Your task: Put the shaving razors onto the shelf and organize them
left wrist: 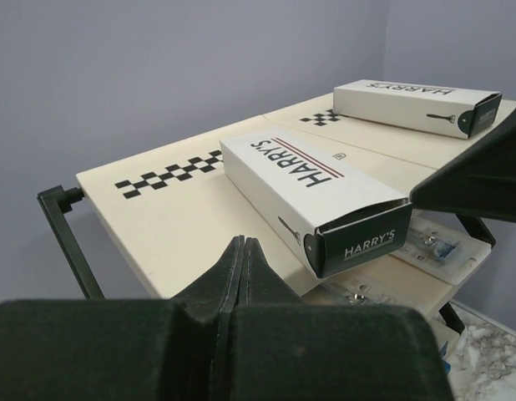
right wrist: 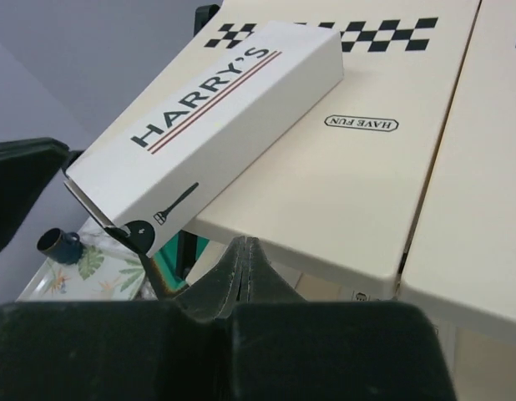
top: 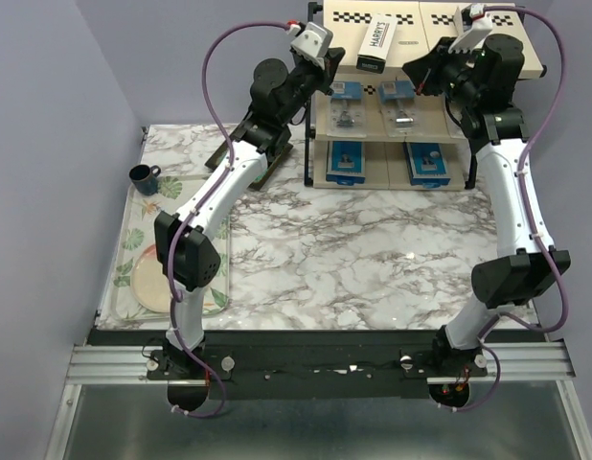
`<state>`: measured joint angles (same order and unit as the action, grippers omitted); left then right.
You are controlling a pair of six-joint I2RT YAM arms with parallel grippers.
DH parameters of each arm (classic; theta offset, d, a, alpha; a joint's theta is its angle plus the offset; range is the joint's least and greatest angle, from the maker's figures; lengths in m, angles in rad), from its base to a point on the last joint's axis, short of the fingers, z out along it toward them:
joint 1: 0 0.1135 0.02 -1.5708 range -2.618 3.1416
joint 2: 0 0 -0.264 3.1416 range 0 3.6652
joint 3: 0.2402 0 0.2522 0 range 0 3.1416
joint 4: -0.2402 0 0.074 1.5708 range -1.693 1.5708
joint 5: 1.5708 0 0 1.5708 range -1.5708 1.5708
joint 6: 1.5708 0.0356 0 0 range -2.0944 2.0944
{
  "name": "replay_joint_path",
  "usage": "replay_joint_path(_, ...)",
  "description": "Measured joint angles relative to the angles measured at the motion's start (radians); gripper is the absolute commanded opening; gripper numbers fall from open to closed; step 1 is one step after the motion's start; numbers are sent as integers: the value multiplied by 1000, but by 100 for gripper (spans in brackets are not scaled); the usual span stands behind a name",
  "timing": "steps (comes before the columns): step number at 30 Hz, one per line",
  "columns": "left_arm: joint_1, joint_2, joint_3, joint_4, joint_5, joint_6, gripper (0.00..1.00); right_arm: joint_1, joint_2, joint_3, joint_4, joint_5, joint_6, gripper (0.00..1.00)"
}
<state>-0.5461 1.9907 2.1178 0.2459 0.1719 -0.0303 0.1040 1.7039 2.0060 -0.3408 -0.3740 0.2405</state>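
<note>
Razor box (left wrist: 312, 188): ahead-right of left gripper (left wrist: 244, 244), axis diagonal, overhanging shelf (left wrist: 170, 213); right gripper (right wrist: 244, 244) likely nearer; both closed, empty.

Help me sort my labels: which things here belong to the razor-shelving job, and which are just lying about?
Job: shelf; left white box; right white box; left clear pack; right clear pack; left blue box; right blue box.
Lying about: mug; flowered tray; dark frame.
</note>
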Motion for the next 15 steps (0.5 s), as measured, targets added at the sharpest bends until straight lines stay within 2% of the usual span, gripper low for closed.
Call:
replay_joint_path(7, -9, 34, 18, -2, 0, 0, 0, 6, 6, 50, 26, -8, 7, 1)
replay_joint_path(15, -13, 44, 23, -3, 0, -2, 0, 24, 105, 154, 45, 72, -4, 12)
